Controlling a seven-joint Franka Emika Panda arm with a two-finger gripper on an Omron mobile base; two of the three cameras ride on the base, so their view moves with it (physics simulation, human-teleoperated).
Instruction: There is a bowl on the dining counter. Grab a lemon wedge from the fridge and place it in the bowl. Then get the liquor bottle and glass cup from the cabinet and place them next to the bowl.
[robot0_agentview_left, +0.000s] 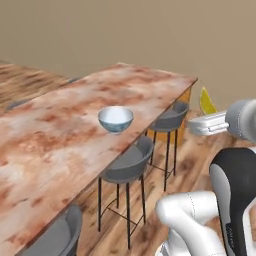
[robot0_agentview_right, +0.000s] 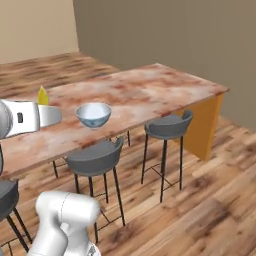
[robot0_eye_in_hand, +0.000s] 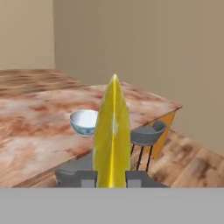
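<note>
Tool (robot0_eye_in_hand: 112, 177) clenched on one lemon wedge (robot0_eye_in_hand: 112, 135); one bowl (robot0_agentview_left: 115, 118) on counter (robot0_agentview_left: 45, 135); three stools.

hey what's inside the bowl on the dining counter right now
Nothing visible in the bowl: the base views show a bare pale interior, though its near inner wall is hidden by the rim. The lemon wedge is clamped in the gripper, short of the counter.

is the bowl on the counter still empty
Empty: the bowl shows a bare inside, and the lemon wedge is in the hand, short of it.
</note>
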